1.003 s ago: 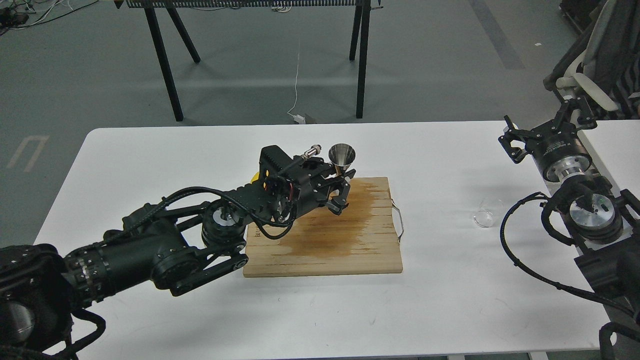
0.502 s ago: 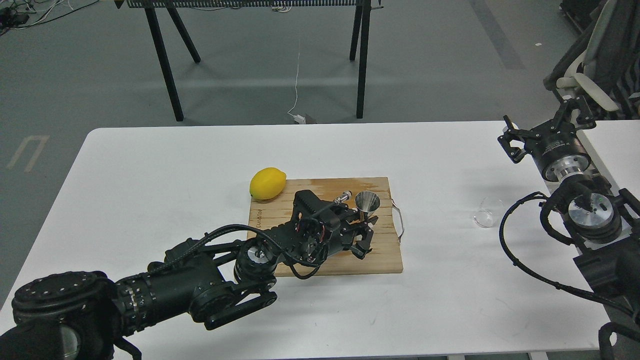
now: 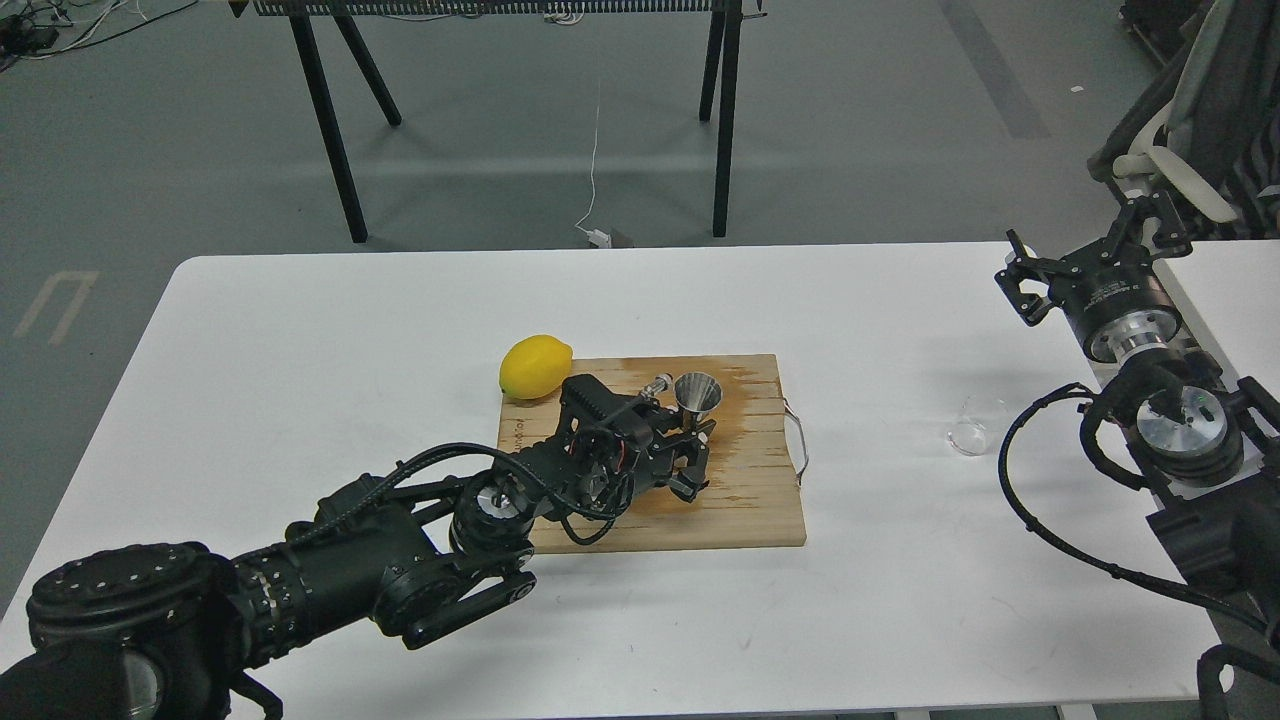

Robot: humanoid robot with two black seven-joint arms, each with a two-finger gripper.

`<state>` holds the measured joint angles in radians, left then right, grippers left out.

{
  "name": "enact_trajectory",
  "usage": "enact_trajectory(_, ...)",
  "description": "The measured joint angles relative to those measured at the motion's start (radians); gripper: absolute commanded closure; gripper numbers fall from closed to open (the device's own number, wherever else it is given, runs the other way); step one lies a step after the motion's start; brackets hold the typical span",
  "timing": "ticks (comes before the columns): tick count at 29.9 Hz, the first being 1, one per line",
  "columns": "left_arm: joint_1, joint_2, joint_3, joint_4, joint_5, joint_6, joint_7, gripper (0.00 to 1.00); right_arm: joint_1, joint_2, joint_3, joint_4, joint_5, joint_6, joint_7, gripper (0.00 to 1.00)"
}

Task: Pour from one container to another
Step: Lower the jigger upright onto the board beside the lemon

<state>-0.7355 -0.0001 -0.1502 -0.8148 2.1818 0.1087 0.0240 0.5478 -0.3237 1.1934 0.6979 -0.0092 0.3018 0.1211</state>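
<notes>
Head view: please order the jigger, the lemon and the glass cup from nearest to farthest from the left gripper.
1. Jigger: at the left gripper, on the board.
2. Lemon: behind and left, at the board's far-left corner.
3. Glass cup: far right on the table, near the right arm.

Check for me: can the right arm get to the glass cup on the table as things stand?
Probably yes. The glass cup stands alone on bare white table, just inboard of the right arm, with nothing between them. The right gripper sits farther back, open and empty.
</notes>
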Motion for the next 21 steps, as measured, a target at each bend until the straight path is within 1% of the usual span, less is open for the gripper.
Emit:
enact_trajectory(2, 0.0, 0.0, 0.0, 0.003, 0.0, 0.003, 0.0, 0.91, 0.0, 0.0, 0.0, 0.001, 0.0, 0.0, 0.0, 0.01)
enact_trajectory(4, 0.002, 0.0, 0.001, 0.005, 0.0, 0.012, 0.0, 0.86, 0.001, 0.0, 0.0, 0.001, 0.0, 0.0, 0.0, 0.01)
enact_trajectory(5, 0.003, 0.0, 0.002, 0.008, 0.0, 0.017, 0.0, 0.82, 0.001, 0.0, 0.0, 0.001, 0.0, 0.0, 0.0, 0.01)
enact_trajectory(6, 0.003, 0.0, 0.002, 0.01, 0.0, 0.02, 0.0, 0.74, 0.001, 0.0, 0.0, 0.002, 0.0, 0.001, 0.0, 0.01)
enact_trajectory(7, 0.003, 0.0, 0.002, 0.013, 0.0, 0.022, 0.0, 0.7, 0.001, 0.0, 0.0, 0.002, 0.0, 0.001, 0.0, 0.01)
enact_trajectory(9, 0.004, 0.0, 0.002, 0.016, 0.0, 0.024, 0.001, 0.68, 0.002, 0.0, 0.0, 0.003, 0.0, 0.001, 0.0, 0.01)
enact_trajectory(12, 0.004, 0.0, 0.002, 0.017, 0.0, 0.024, 0.001, 0.6, 0.001, 0.0, -0.001, 0.004, 0.0, 0.001, 0.0, 0.01)
enact_trajectory(16, 0.007, 0.0, 0.001, 0.017, 0.0, 0.025, 0.0, 0.56, 0.002, 0.0, -0.001, 0.005, 0.0, 0.001, 0.0, 0.01)
enact_trajectory(18, 0.01, 0.0, 0.001, 0.017, 0.0, 0.027, -0.001, 0.52, 0.001, 0.0, -0.001, 0.005, 0.0, 0.001, 0.0, 0.01)
enact_trajectory(21, 0.012, 0.0, 0.001, 0.017, 0.0, 0.03, -0.001, 0.41, 0.001, 0.0, -0.002, 0.006, 0.0, 0.001, 0.0, 0.01)
